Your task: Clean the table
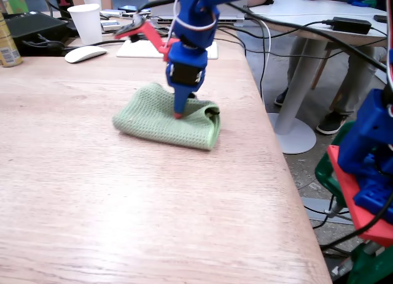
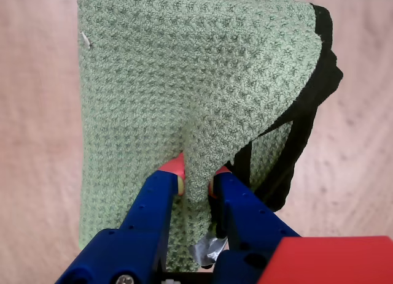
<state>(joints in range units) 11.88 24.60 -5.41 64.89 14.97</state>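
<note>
Green waffle cloth (image 2: 184, 81) on the table (image 1: 123, 204) is pinched in a fold by the end effector (image 2: 195, 176).

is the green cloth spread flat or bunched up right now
Bunched up. The green cloth is pinched into a raised ridge by the gripper, and one corner is lifted off the table.

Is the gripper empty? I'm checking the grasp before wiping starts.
No, in the wrist view the gripper pinches a fold of the green cloth.
</note>
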